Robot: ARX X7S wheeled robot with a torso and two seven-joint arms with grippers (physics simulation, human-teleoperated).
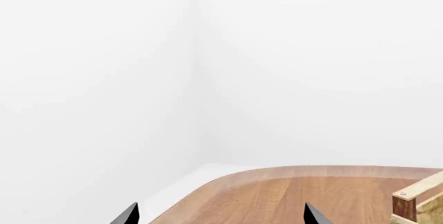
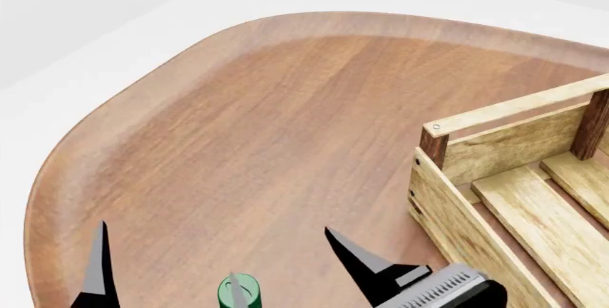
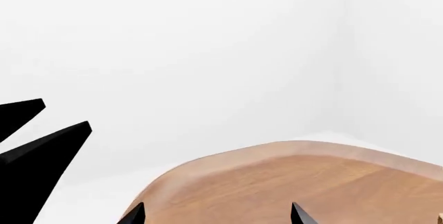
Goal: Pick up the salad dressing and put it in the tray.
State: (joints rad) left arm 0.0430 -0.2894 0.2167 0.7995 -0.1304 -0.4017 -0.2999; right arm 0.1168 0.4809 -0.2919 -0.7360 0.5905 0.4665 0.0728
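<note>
Dressing bottle stood upright, green cap up, partly behind one finger of a pincer; which arm's, unclear. Wooden worktop, crate beside, white walls.

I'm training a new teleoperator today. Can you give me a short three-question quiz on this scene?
1. True or false: the salad dressing already lies in the tray.
2. Its cap is: A red, B green, C white.
3. Fill in: the left gripper is ___ (open/shut).
Key: 1 false; 2 B; 3 open.
</note>
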